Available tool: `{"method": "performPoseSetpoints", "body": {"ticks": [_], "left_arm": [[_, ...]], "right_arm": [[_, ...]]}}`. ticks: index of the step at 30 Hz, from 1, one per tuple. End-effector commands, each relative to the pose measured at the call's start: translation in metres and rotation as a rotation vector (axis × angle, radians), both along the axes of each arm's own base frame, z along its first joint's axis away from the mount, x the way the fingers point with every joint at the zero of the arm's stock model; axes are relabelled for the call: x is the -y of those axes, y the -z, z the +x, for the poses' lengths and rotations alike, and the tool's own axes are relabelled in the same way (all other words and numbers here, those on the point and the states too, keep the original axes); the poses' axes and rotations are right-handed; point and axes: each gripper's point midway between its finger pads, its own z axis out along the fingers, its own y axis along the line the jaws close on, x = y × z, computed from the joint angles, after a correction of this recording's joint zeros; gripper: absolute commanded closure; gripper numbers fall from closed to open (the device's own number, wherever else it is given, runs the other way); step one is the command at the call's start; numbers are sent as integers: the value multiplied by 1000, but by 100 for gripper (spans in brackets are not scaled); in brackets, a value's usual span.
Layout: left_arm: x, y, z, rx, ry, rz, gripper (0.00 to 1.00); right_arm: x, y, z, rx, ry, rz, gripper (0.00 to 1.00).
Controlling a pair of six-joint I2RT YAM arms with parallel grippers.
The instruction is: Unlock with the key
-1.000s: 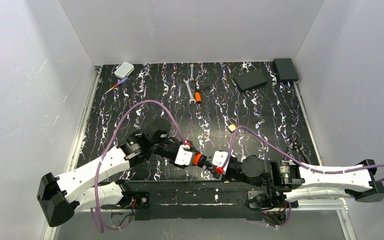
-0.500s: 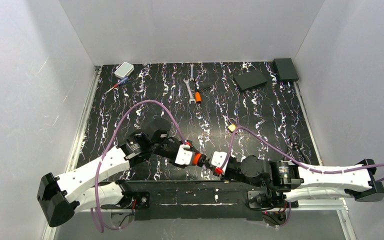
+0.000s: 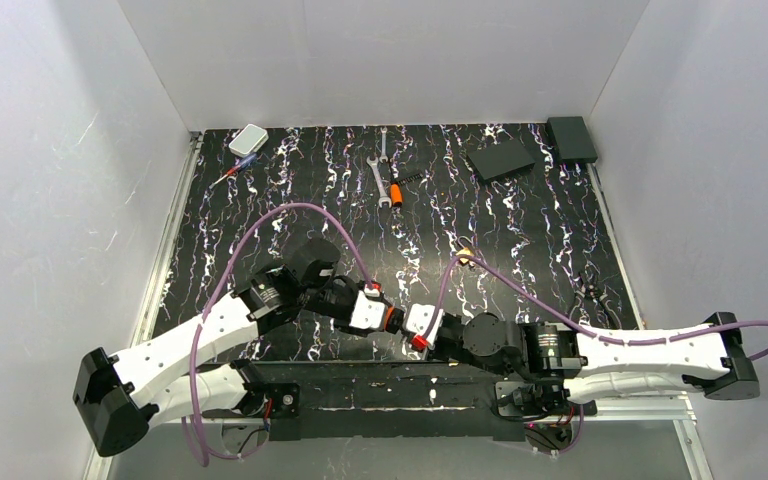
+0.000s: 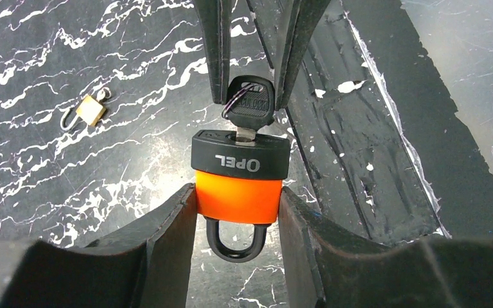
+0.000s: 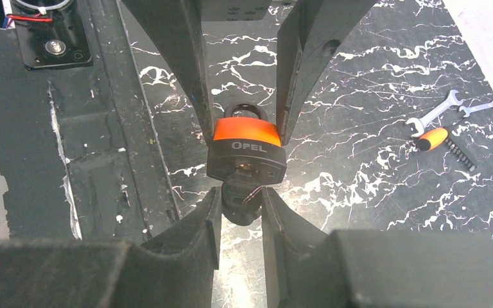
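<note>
Glossy orange-and-black padlock (image 4: 237, 192), dark-headed metal key (image 4: 249, 106) inserted; marbled black table (image 4: 38, 64).

I saw a brass padlock (image 4: 90, 110) ahead-right of the left gripper (image 4: 237, 199), wrenches (image 5: 433, 111) and an orange-handled screwdriver (image 5: 431, 139) ahead and slightly left of the right gripper (image 5: 239, 199).

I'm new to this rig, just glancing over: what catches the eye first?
The bright orange-and-black padlock, clamped in the left tool between the two arms. The right tool pinches the dark head of the key seated in its keyhole. A small brass padlock lies apart on the table.
</note>
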Motion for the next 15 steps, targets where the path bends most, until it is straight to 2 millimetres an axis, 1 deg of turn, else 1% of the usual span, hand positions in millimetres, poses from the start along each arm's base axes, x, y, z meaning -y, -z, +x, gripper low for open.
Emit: {"method": "performPoseSetpoints", "body": {"ticks": [1, 4, 8, 9, 12, 13, 14, 15], "left_arm": [[13, -36, -9, 56, 75, -142, 100], [12, -36, -7, 65, 62, -142, 100], [12, -37, -4, 77, 45, -145, 100], [12, -37, -3, 79, 42, -145, 100], [12, -36, -2, 85, 34, -142, 100], [12, -36, -1, 86, 31, -140, 100], [12, -36, 0, 88, 28, -139, 100], [12, -36, 0, 91, 25, -140, 100]], "right_arm": [[-13, -17, 4, 3, 26, 105, 95], [-8, -17, 8, -14, 70, 123, 99], [-1, -14, 12, -43, 113, 146, 98], [0, -14, 11, -50, 114, 153, 89], [4, -17, 9, -76, 116, 177, 49], [5, -20, 8, -92, 118, 196, 41], [7, -24, 8, -108, 120, 220, 36], [9, -28, 8, -122, 130, 244, 33]]}}
